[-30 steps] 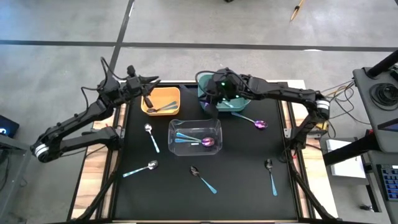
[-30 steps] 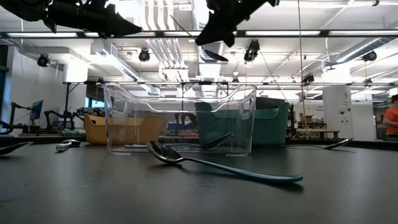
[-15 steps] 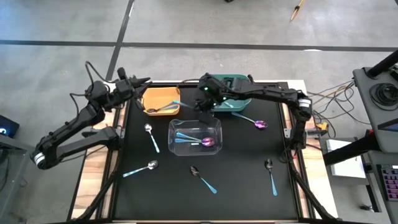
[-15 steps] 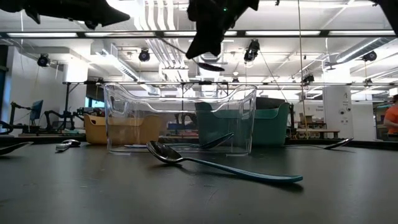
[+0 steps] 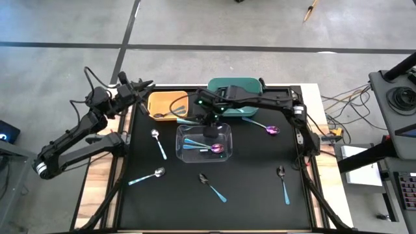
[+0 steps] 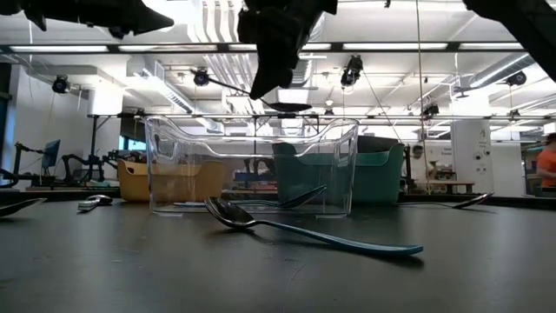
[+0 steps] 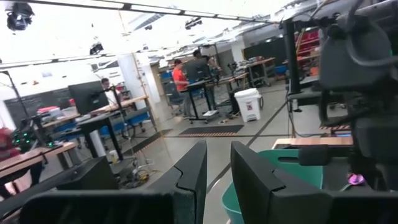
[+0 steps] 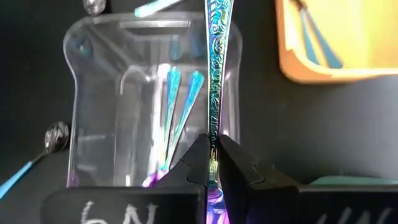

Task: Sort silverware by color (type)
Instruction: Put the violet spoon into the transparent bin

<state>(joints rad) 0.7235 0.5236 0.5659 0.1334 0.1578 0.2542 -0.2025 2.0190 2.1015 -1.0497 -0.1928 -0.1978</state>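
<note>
hanging over the back edge of the clear bin (image 5: pixel 204 143), the right gripper (image 5: pixel 210 122) has its fingers pinched tight on the patterned teal handle of a spoon (image 8: pixel 215 81), held level above the bin. inside the bin lie more spoons, one with a purple bowl (image 5: pixel 218 148). the left gripper (image 5: pixel 144 84) sits raised by the orange bin (image 5: pixel 168 104), jaws a narrow slit apart with nothing between them. other spoons are scattered on the black mat (image 5: pixel 253 188).
</note>
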